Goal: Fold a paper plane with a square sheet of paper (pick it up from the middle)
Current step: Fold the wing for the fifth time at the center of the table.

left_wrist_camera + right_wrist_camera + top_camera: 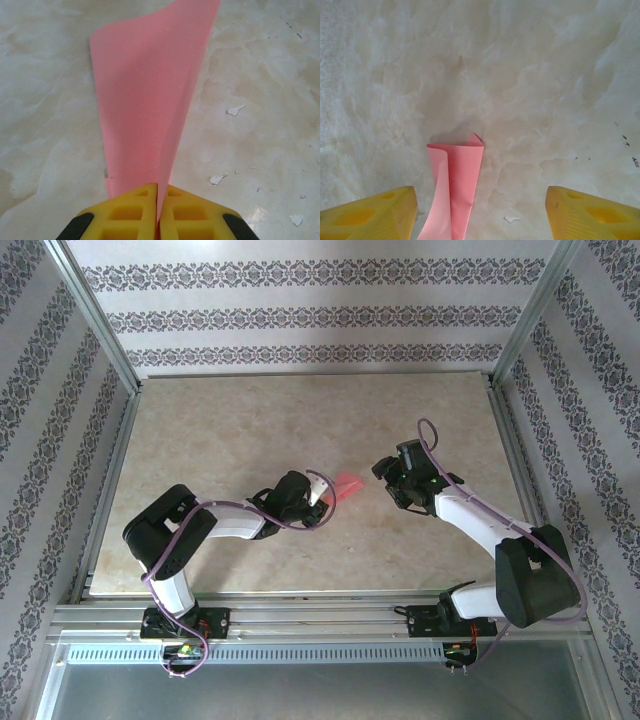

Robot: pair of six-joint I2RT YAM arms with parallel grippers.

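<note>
We find open table (250, 420) beyond the paper (348, 484) and on its near side, room enough for a gripper to pass. On the paper's left the left gripper (322, 490) blocks, clamped on it. On its right the right gripper (386, 480) stands close, jaws apart.

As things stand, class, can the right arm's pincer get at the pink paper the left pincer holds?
Probably yes. The right pincer stands open, the pink paper lines up between its jaws, and nothing blocks the way. The left pincer grips the other end.
</note>
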